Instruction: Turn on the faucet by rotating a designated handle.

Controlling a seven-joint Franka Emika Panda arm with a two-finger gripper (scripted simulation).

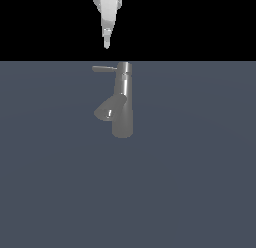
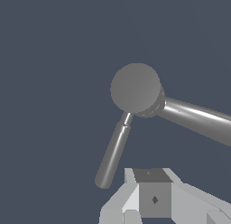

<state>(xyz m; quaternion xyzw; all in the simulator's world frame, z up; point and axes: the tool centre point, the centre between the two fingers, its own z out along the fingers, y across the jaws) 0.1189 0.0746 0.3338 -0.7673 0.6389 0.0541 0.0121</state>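
The faucet (image 1: 123, 102) is a shiny grey upright column, with a cone-shaped spout (image 1: 107, 109) angling down toward the exterior view's left. The handle (image 1: 104, 68) is a thin lever sticking out from the column's top, also toward the exterior view's left. My gripper (image 1: 106, 44) hangs straight above the handle's outer end with a clear gap and touches nothing. Its fingers look pressed together and empty. The wrist view looks down on the faucet's round cap (image 2: 135, 87), the handle (image 2: 113, 153) and my gripper (image 2: 151, 173) beside the handle's tip. A thicker part of the faucet (image 2: 194, 117) runs off the frame.
The faucet stands on a flat blue-grey floor (image 1: 190, 192). Nothing else shows on it. The background above the floor is black.
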